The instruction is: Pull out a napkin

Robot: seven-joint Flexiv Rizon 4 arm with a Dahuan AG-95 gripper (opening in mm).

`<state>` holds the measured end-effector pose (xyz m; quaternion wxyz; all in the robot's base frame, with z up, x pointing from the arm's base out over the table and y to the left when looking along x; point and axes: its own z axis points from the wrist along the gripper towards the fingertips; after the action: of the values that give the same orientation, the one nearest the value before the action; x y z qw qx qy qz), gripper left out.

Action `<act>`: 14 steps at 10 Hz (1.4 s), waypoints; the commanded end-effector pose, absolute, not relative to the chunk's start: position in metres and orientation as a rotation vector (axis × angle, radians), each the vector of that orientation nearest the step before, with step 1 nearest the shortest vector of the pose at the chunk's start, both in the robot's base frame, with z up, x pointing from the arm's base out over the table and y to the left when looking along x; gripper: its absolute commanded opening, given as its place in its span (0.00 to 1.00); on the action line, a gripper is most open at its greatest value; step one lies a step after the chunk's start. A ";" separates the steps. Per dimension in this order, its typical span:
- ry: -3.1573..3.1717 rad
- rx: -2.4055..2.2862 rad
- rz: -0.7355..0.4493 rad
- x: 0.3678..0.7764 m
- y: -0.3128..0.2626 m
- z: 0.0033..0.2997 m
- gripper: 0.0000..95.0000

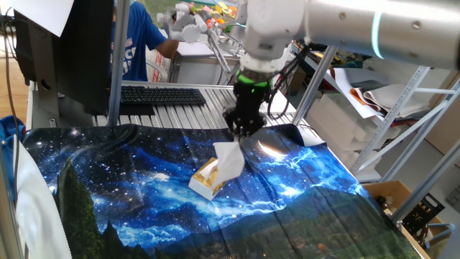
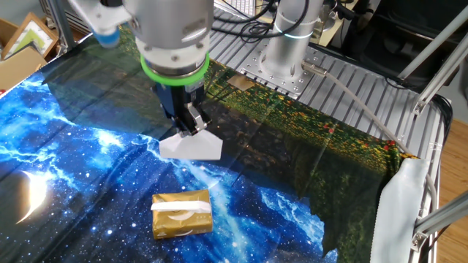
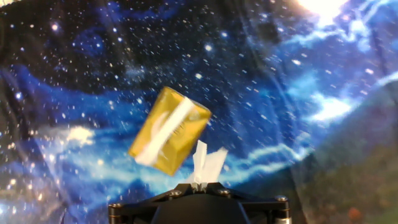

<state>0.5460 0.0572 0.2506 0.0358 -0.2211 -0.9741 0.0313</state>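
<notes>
Risk, dropped sheet: the napkin (image 2: 191, 145) hangs from one pinched corner only; being thin paper, it may slip or tear there if the arm swings quickly.
Risk, snagging: in one fixed view the napkin's lower edge appears to overlap the tissue box (image 2: 182, 213); in the other fixed view the two are well apart, so the sheet looks free, but a low sideways pass could brush the box and shift it.
Risk, next sheet: a white strip shows along the slot on top of the box; whether a following sheet is partly drawn up cannot be told.
Risk, release: the soft sheet may cling to a finger when let go, judging by how lightly it drapes.
Napkin, location: in the air below the gripper (image 2: 191, 126), above the starry blue cloth (image 2: 66, 168), clear of the box in the other fixed view.
Napkin, form: fanned out downward from the pinch into a rough triangle; the hand view shows a crumpled white tuft just beyond the fingertips.
Tissue box, location: flat on the cloth, yellow-brown with a white top band, supported by the table beneath.
Arm, pose: wrist pointing straight down over the cloth, green ring just above the hand, forearm coming in from above.
Fingers, state: clenched on the napkin's top corner, jaws nearly together.
Task, judged progress: sheet appears fully out of the box.
</notes>
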 end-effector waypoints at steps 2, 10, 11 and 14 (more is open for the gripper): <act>-3.022 -0.626 0.089 0.505 0.049 0.232 0.00; -3.016 -0.633 0.103 0.479 0.034 0.228 1.00; -3.017 -0.630 0.099 0.479 0.034 0.228 1.00; -3.032 -0.581 0.098 0.479 0.035 0.228 0.80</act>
<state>0.4822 0.0354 0.2278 0.0283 -0.1873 -0.9814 0.0319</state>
